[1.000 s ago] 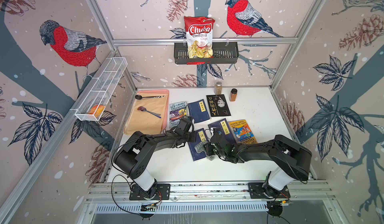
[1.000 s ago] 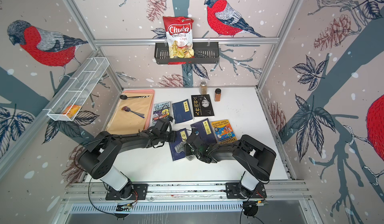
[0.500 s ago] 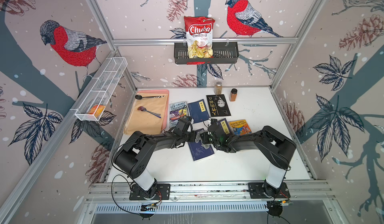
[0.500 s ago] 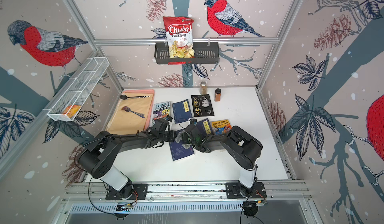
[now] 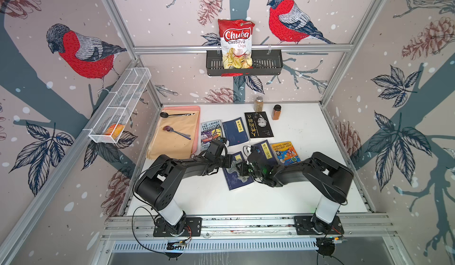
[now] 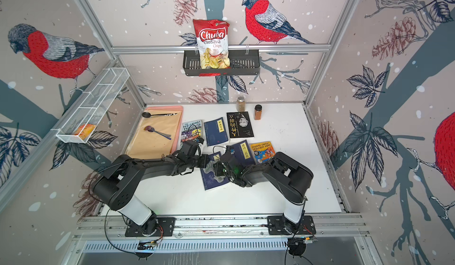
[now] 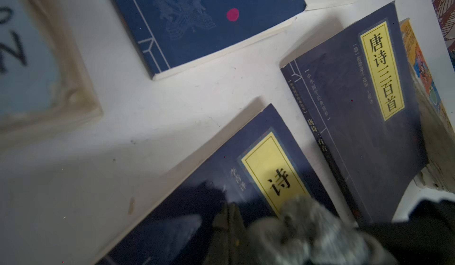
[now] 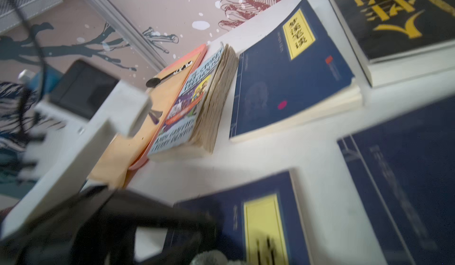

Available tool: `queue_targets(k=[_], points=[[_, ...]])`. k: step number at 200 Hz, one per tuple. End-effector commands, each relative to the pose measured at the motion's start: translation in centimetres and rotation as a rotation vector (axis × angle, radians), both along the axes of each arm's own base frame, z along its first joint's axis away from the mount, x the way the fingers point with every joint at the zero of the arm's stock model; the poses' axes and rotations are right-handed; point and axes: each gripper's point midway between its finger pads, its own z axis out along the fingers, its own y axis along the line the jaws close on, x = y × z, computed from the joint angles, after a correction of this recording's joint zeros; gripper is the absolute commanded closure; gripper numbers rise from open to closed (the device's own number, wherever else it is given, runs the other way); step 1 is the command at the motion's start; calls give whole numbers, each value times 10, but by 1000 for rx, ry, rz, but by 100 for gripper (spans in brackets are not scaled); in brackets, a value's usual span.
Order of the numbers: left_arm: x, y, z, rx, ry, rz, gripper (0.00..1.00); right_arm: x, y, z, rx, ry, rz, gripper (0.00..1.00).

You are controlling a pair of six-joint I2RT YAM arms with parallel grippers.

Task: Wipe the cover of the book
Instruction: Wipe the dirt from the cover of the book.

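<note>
White table [image 5: 295,190], bird-print walls [image 5: 172,17]; L gripper [image 5: 227,164] closed, R gripper [image 5: 242,172] clamps cloth [image 5: 233,171] on book [image 5: 237,183].

**My table: what's lying on it**

White table [image 5: 307,133], walls on 3 sides. Back-left corner: pink tray [image 5: 196,128], flat. Just beside its right edge lies the Treehouse book [image 5: 210,133], face up. Same row, going right: blue book [image 5: 237,131] w/ a yellow label, then the black book [image 5: 261,128], w/ small gaps btwn them. Near the back wall stand 2 spice jars, upright & apart: clear jar [image 5: 258,104] and orange jar [image 5: 276,112]. Nearer me, 2nd row: front navy book [image 5: 237,181], lying at a slant. Close to its far right corner is the thick navy book [image 5: 267,150], edge to edge w/ the cartoon book [image 5: 285,153]. Can't tell if those 2 overlap.
</note>
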Motion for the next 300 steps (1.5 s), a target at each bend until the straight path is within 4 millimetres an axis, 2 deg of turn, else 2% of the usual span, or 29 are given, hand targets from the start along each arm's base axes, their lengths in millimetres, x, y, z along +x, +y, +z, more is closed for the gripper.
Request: queue_targets(k=[1,20,58,69,76,84,97,127,143,150,161,176,203,219,234,249,280,293,300], points=[[-44,38,-43,183,209,31,100,-9,-40,-56,-261,133,5,98],[-42,39,-42,185,203,35,100,-25,-42,-52,-279,131,31,98],[-42,40,-42,185,202,38,100,-106,-63,-50,-299,193,107,96],[-42,40,-43,185,202,38,100,-122,-64,-51,-286,216,124,96],[-42,41,-43,185,203,40,100,-124,-63,-51,-278,220,126,96],[-42,40,-44,184,204,39,100,-120,-62,-51,-274,210,120,95],[-42,40,-44,184,205,33,100,-101,-58,-53,-280,188,98,95],[-42,40,-43,184,200,37,100,-27,-36,-50,-237,140,42,97],[-41,40,-42,180,196,41,100,-4,-27,-50,-253,117,32,97],[-41,41,-42,181,197,44,100,-3,-24,-49,-266,115,42,97],[-39,40,-42,180,195,43,100,-13,-22,-47,-280,111,67,97],[-40,40,-41,178,192,43,100,-41,-29,-47,-311,116,103,97],[-40,41,-39,179,187,43,100,-101,-59,-54,-321,186,108,96],[-41,42,-39,178,186,45,100,-115,-77,-60,-298,238,64,96],[-41,42,-39,177,185,45,100,-104,-87,-65,-304,237,17,96],[-41,42,-39,180,187,42,100,-80,-84,-65,-294,217,-3,96],[-41,42,-40,172,186,45,100,-19,-57,-63,-302,154,-7,96],[-40,41,-40,168,186,45,100,-7,-46,-65,-309,152,12,97],[-39,40,-39,164,182,47,100,-7,-42,-64,-311,150,25,97]])
